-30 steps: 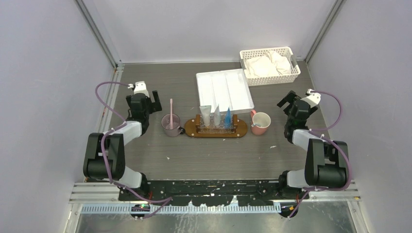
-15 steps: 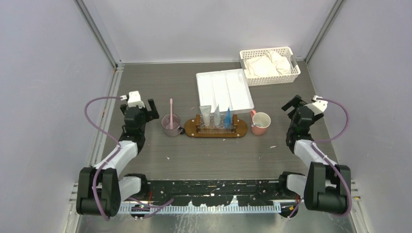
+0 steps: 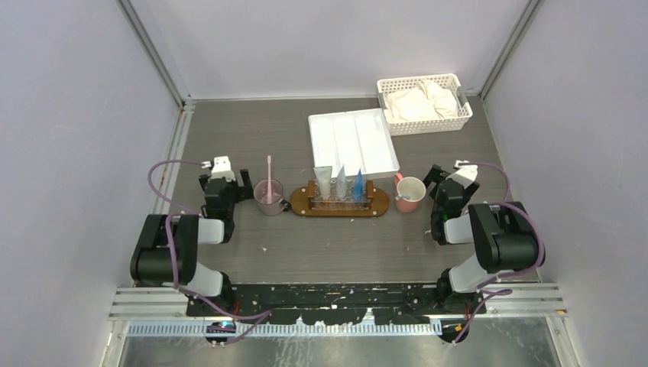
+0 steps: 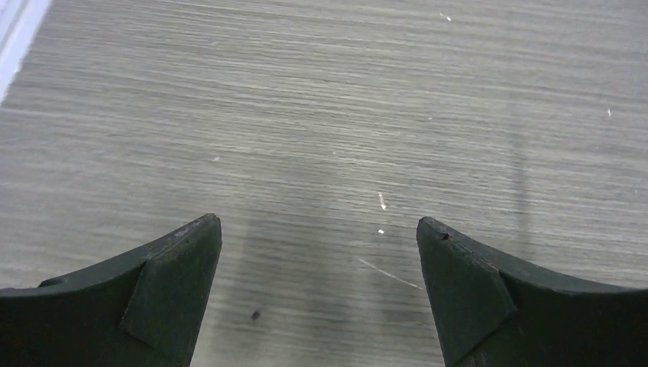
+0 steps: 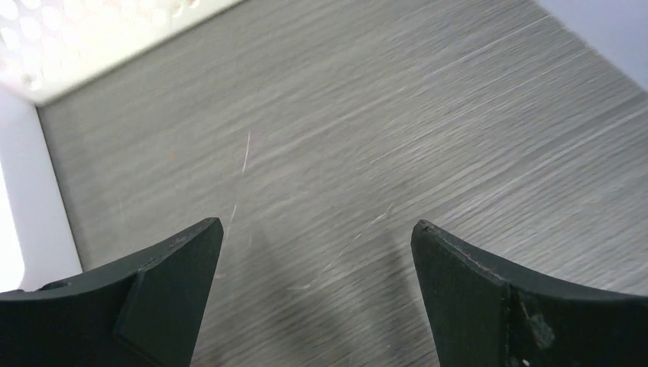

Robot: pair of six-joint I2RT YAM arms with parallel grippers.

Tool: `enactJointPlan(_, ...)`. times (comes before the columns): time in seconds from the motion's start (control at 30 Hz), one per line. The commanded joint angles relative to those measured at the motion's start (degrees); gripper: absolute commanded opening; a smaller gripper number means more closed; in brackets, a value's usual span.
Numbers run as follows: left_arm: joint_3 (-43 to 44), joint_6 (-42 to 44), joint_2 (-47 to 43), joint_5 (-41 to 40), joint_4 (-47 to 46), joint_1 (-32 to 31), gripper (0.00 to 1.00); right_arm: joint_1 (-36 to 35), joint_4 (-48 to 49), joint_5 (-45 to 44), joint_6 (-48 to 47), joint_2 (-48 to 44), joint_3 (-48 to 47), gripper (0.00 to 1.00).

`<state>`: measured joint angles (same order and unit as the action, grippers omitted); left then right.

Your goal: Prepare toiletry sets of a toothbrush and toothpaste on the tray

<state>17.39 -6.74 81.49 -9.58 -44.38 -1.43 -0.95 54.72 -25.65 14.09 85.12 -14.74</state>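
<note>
From above, the tray [image 3: 299,205] lies mid-surface with three toothpaste tubes [image 3: 341,183] standing upright in a clear rack [image 3: 339,202] on it, which we judge leaves their tops free for a pinch from above. A pink toothbrush [image 3: 269,170] stands in the mauve cup [image 3: 268,199] just beside the tray's left end, and a pink mug [image 3: 411,194] sits just beside its right end. The left end effector [image 3: 225,179] and right end effector [image 3: 445,180] flank this row, each near a cup, both empty. Open surface [image 3: 336,245] lies in front of the row, while the white divided tray [image 3: 353,143] and lattice basket [image 3: 424,103] crowd the far side. In the left wrist view, the fingers stand wide apart over bare surface, nothing between them. In the right wrist view, the fingers are likewise spread and empty, with the basket's corner at the upper left, well apart from them.
</note>
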Motion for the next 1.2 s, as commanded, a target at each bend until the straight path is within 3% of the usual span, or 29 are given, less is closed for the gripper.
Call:
enactJointPlan(0.0, 1.46, 3.36, 7.52, 4.78, -14.08, 0.25, 1.00, -1.84, 10.71, -0.39, -4.83, 3.79, 0.66, 1.00)
enactJointPlan(0.07, 2.98, 2.85, 6.43, 4.35, -8.48, 0.29, 1.00, -1.09, 3.78, 0.93, -5.01, 4.49, -4.10, 1.00)
enactJointPlan(0.13, 2.65, 2.95, 6.87, 4.22, -10.54, 0.29, 1.00, -0.82, 0.77, 1.91, -4.35, 3.78, -4.83, 1.00)
enactJointPlan(1.03, 2.83, 3.18, 6.95, 4.57, -10.29, 0.29, 1.00, -0.80, 1.80, 2.27, -5.11, 4.35, -4.98, 1.00)
enactJointPlan(1.17, 2.83, 3.20, 6.93, 4.53, -10.29, 0.29, 1.00, -0.81, 1.61, 6.00, -6.41, 4.21, -4.91, 1.00)
